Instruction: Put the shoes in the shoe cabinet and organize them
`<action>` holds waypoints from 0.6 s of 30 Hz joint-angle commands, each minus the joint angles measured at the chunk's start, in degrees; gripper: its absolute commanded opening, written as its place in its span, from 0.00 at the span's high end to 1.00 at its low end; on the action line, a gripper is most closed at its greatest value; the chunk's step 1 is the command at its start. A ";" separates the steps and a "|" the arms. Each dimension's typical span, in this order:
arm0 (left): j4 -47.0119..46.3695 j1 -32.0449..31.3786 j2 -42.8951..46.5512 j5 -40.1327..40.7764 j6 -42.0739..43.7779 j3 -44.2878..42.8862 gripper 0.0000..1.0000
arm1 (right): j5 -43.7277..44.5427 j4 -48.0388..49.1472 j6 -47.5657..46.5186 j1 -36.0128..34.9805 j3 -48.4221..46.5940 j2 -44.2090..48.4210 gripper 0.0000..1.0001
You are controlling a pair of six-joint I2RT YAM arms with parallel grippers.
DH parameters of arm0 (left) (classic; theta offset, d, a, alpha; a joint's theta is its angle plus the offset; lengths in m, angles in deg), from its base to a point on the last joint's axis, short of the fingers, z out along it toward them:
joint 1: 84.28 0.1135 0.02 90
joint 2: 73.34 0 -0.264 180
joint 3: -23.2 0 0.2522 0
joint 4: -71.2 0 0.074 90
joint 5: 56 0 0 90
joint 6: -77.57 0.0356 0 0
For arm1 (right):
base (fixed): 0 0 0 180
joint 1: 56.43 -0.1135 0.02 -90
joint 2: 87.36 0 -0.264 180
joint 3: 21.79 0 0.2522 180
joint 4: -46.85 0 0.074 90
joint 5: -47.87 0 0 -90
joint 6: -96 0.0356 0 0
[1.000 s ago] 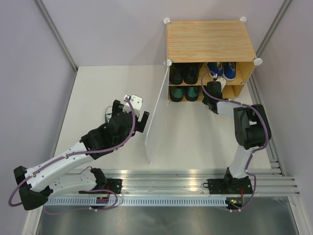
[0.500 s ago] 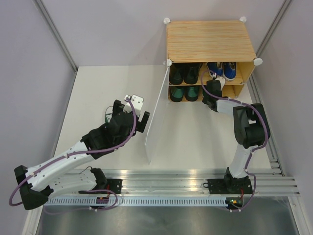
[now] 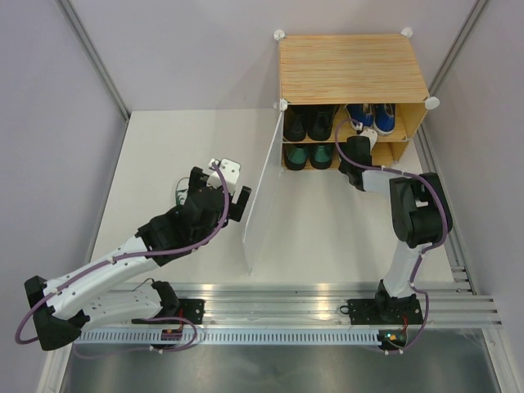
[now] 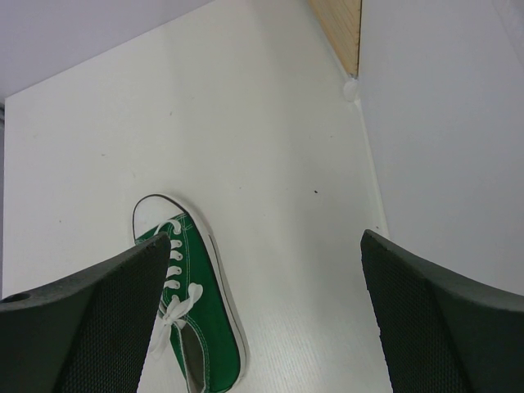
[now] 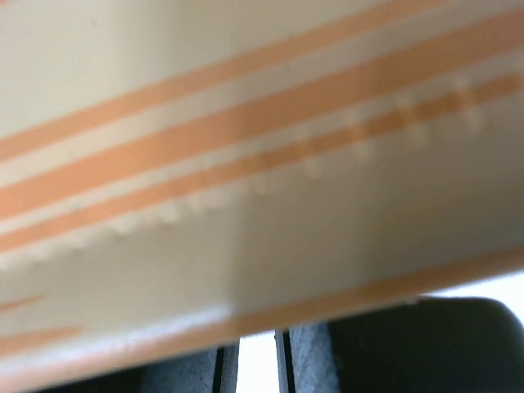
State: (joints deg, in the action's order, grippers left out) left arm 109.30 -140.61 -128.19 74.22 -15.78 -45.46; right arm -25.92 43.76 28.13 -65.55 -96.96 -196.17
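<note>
The shoe cabinet (image 3: 352, 65) stands at the back right with its translucent door (image 3: 262, 196) swung open. Black shoes (image 3: 307, 123) and blue sneakers (image 3: 372, 117) fill the upper shelf, and dark green shoes (image 3: 311, 155) sit lower left. My right gripper (image 3: 360, 142) reaches into the lower right compartment. In its wrist view a wood-grain board (image 5: 262, 164) hides the fingertips, and the fingers (image 5: 315, 364) stand close together around a thin white strip. One green sneaker (image 4: 201, 327) lies on the table. My left gripper (image 4: 266, 237) hovers open above it, holding nothing.
The open door (image 4: 442, 123) stands just right of the left gripper, hinged at a white corner connector (image 4: 350, 88). Grey walls close in the table on the left, back and right. A metal rail (image 3: 270, 315) carrying the arm bases runs along the near edge.
The right arm has kept its gripper almost in place in the cabinet. The left arm and the green sneaker have not moved.
</note>
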 commanded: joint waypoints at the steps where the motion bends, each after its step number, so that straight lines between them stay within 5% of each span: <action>1: -0.08 0.26 -0.35 0.99 1.77 -0.39 0.01 | -1.18 14.19 -0.16 0.86 -0.38 0.88 0.77; 18: -0.17 0.26 -1.31 1.52 1.86 -0.30 0.01 | -1.88 12.27 -0.77 0.86 -1.26 0.27 0.73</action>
State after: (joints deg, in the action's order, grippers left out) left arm 109.30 -140.61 -129.15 74.40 -15.78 -45.46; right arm -27.91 50.26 26.86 -65.09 -94.59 -196.65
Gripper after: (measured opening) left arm 0.991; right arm 0.262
